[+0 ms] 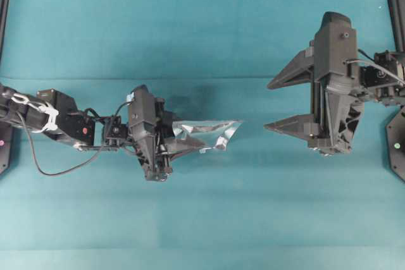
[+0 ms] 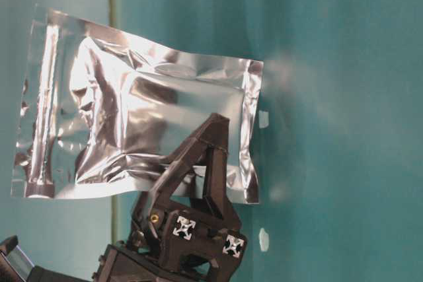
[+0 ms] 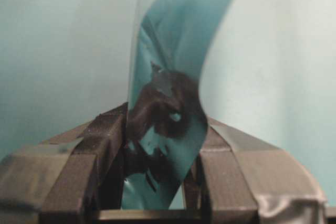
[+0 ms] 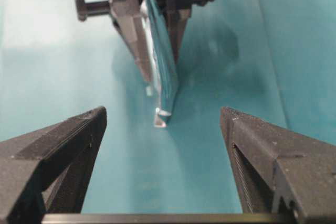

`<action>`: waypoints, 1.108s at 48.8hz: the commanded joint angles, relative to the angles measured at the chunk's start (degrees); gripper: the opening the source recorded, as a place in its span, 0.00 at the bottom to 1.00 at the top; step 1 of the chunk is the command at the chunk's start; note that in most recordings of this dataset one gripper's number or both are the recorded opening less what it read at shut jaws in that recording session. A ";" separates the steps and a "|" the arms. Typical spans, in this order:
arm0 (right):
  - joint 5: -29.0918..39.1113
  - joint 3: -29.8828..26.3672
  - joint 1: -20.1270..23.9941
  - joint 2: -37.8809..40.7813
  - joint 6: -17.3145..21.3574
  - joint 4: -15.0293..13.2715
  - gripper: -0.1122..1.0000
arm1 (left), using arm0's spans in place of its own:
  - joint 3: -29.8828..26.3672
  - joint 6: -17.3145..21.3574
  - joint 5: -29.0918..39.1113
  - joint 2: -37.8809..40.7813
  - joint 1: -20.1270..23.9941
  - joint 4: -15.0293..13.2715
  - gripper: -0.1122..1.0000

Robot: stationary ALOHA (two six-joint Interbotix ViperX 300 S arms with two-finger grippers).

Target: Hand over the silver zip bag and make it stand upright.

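The silver zip bag (image 1: 212, 134) is a crinkled foil pouch held upright with its bottom edge at the table, its free end pointing right. My left gripper (image 1: 180, 145) is shut on the bag's left part. In the left wrist view the foil (image 3: 168, 124) is pinched between both pads. The table-level view shows the bag's (image 2: 132, 123) flat face with one left finger (image 2: 211, 156) in front of it. My right gripper (image 1: 268, 105) stands open a short way to the right of the bag. In the right wrist view the bag (image 4: 160, 61) lies edge-on beyond the right gripper (image 4: 163, 116), apart from it.
A teal cloth (image 1: 202, 219) covers the table. Black frame rails run along the left (image 1: 4, 4) and right (image 1: 397, 4) edges. Small white specks (image 2: 264, 119) show on the backdrop in the table-level view.
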 commanded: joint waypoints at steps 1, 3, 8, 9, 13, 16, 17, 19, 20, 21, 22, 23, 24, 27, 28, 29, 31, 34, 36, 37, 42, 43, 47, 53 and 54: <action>-0.44 -0.53 0.18 -0.70 0.53 0.00 0.89 | -0.26 -0.09 -0.09 -0.18 -0.70 0.18 0.37; -0.44 -0.53 0.18 -0.70 0.53 0.00 0.89 | -0.35 -0.09 -0.09 -0.18 -0.70 0.18 0.37; -0.44 -0.53 0.18 -0.70 0.53 0.09 0.89 | -0.26 -0.09 -0.09 -0.18 -0.70 0.18 0.37; -0.44 -0.53 0.18 -0.70 0.53 0.09 0.89 | -0.26 -0.09 -0.09 -0.18 -0.70 0.18 0.37; -0.44 -0.53 0.18 -0.70 0.44 0.00 0.89 | -0.26 -0.09 -0.09 -0.18 -0.70 0.09 0.37; -0.44 -0.44 0.18 -0.70 0.53 0.00 0.89 | -0.26 -0.09 0.26 -0.18 -0.70 0.18 0.37; -0.44 -0.44 0.18 -0.70 0.53 0.09 0.89 | -0.26 -0.09 0.35 -0.18 -0.70 0.18 0.37; -0.35 -0.53 0.18 -0.70 0.53 0.00 0.89 | -0.26 -0.09 0.44 -0.18 -0.70 0.18 0.37; -0.44 -0.44 0.18 -0.70 0.53 0.00 0.89 | -0.26 -0.09 0.44 -0.18 -0.70 0.18 0.37; -0.44 -0.53 0.18 -0.70 0.53 0.00 0.89 | -0.26 -0.09 0.53 -0.18 -0.70 0.18 0.37; -0.44 -0.44 0.18 -0.70 0.53 0.09 0.89 | -0.35 -0.09 0.53 -0.18 -0.70 0.18 0.37; -0.44 -0.44 0.18 -0.70 0.53 0.00 0.89 | -0.35 -0.09 0.53 -0.09 -0.62 0.18 0.37; -0.44 -0.44 0.18 -0.70 0.53 0.00 0.89 | -0.35 -0.09 0.53 -0.18 -0.62 0.18 0.37; -0.44 -0.44 0.18 -0.70 0.53 0.00 0.89 | -0.35 -0.09 0.53 -0.18 -0.70 0.18 0.37; -0.44 -0.53 0.18 -0.70 0.53 0.09 0.89 | -0.35 -0.09 0.53 -0.18 -0.70 0.18 0.37; -0.44 -0.44 0.18 -0.70 0.53 0.00 0.89 | -0.35 -0.09 0.53 -0.18 -0.62 0.18 0.37; -0.44 -0.44 0.18 -0.70 0.53 0.09 0.89 | -0.35 -0.09 0.53 -0.18 -0.62 0.18 0.37; -0.35 -0.53 0.18 -0.70 0.53 0.09 0.89 | -0.35 -0.09 0.53 -0.18 -0.62 0.18 0.37; -0.44 -0.44 0.18 -0.70 0.53 0.09 0.89 | -0.35 -0.09 0.53 -0.18 -0.70 0.18 0.37; -0.44 -0.44 0.18 -0.70 0.53 0.00 0.89 | -0.35 -0.09 0.53 -0.18 -0.62 0.18 0.37; -0.44 -0.53 0.26 -0.70 0.53 0.00 0.89 | -0.35 -0.09 0.53 -0.18 -0.62 0.18 0.37; -0.44 -0.44 0.26 -0.70 0.53 0.00 0.89 | -0.35 -0.09 0.53 -0.18 -0.70 0.18 0.37; -0.44 -0.44 0.18 -0.70 0.53 0.09 0.89 | -0.35 -0.09 0.53 -0.18 -0.70 0.18 0.37; -0.35 -0.53 0.26 -0.70 0.53 0.00 0.89 | -0.35 -0.09 0.53 -0.18 -0.62 0.18 0.37; -0.35 -0.44 0.26 -0.70 0.53 0.09 0.89 | -0.35 -0.09 0.53 -0.18 -0.62 0.18 0.37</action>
